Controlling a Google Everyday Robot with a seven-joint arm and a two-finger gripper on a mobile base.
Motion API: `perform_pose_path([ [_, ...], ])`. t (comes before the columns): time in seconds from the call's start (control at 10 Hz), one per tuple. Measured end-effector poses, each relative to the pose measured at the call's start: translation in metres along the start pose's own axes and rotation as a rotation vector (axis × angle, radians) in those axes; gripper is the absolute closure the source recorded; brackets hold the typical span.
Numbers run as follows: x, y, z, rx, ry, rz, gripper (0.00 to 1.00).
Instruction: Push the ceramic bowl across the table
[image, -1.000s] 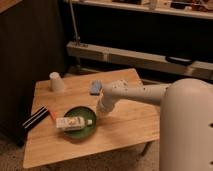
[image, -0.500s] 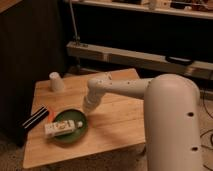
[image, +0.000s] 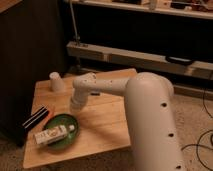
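1. The arm (image: 150, 115) is showing smooth white rounded shells with small dark holes.
2. The gripper (image: 75, 106) is appearing as a white rounded end, low by the bowl's back rim.

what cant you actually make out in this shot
- Gripper: in the camera view it reaches down at the back rim of the ceramic bowl; the arm's wrist covers the fingertips, so contact with the bowl is unclear.
- White carton lying in the bowl: its label is too blurred to read.
- Dark flat object at the table's left edge: too dim to identify.
- Upturned white cup: any markings unreadable.
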Motion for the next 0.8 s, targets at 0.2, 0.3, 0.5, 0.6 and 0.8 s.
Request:
perform_pose_path([
  [0.2,0.0,0.007,0.002,-0.01,0.007,-0.032,0.98],
  [0.3,0.001,0.008,0.002,-0.016,0.008,-0.041,0.98],
  [0.5,0.006,0.017,0.003,-0.03,0.016,-0.067,0.98],
  [0.6,0.009,0.024,0.006,-0.035,0.026,-0.083,0.98],
  [0.8,0.01,0.043,0.008,-0.056,0.038,-0.126,0.98],
])
